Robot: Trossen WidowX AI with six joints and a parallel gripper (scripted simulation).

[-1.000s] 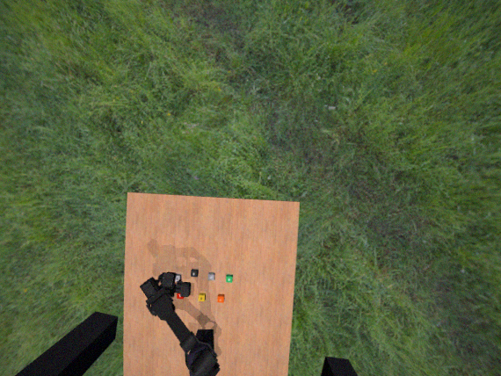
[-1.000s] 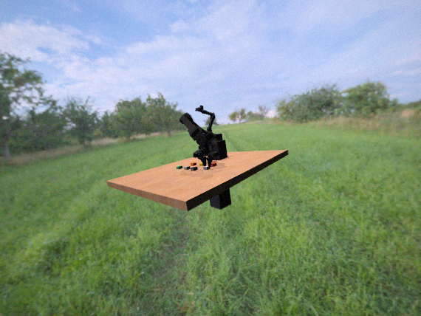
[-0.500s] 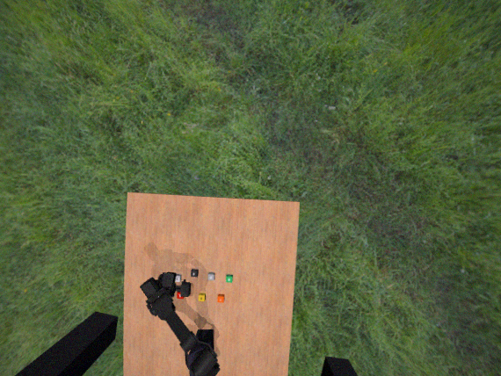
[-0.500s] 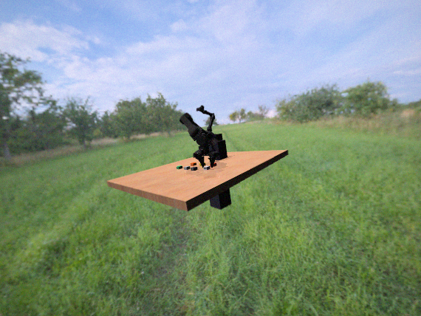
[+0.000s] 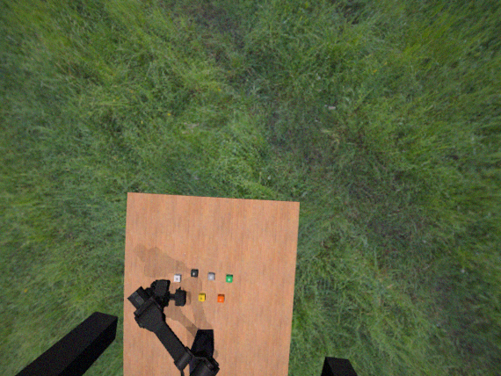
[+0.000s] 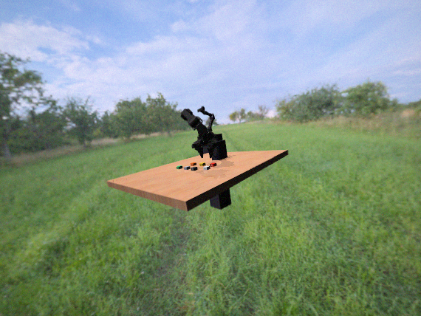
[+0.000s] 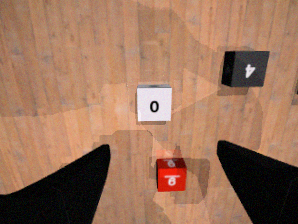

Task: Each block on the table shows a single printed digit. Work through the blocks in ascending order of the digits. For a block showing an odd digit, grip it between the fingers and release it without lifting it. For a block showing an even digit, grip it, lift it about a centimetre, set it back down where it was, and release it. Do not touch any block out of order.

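My gripper [image 6: 207, 156] [image 7: 163, 148] is open and empty, raised above the table. Below it, a white block [image 5: 177, 278] [image 6: 206, 167] [image 7: 154, 104] shows 0. A red block [image 6: 213, 165] [image 7: 171, 176] appears between the spread fingers in the wrist view; its digit has a bar above it and is too blurred to tell 6 from 9. The arm hides it in the top view. A black block [image 5: 194, 273] [image 6: 193, 168] [image 7: 249, 69] shows an upside-down 4. Grey [image 5: 211, 276] [image 6: 187, 167], green [image 5: 228, 278] [image 6: 179, 167], yellow [image 5: 201, 297] [image 6: 202, 164] and orange [image 5: 221, 298] [image 6: 193, 164] blocks have unreadable digits.
The wooden table [image 5: 246, 237] [image 6: 155, 184] carries the blocks in two loose rows. The grey, green and black blocks stand in the row with the white one; yellow and orange stand nearer the arm's base. The arm reaches over the table's left part in the top view.
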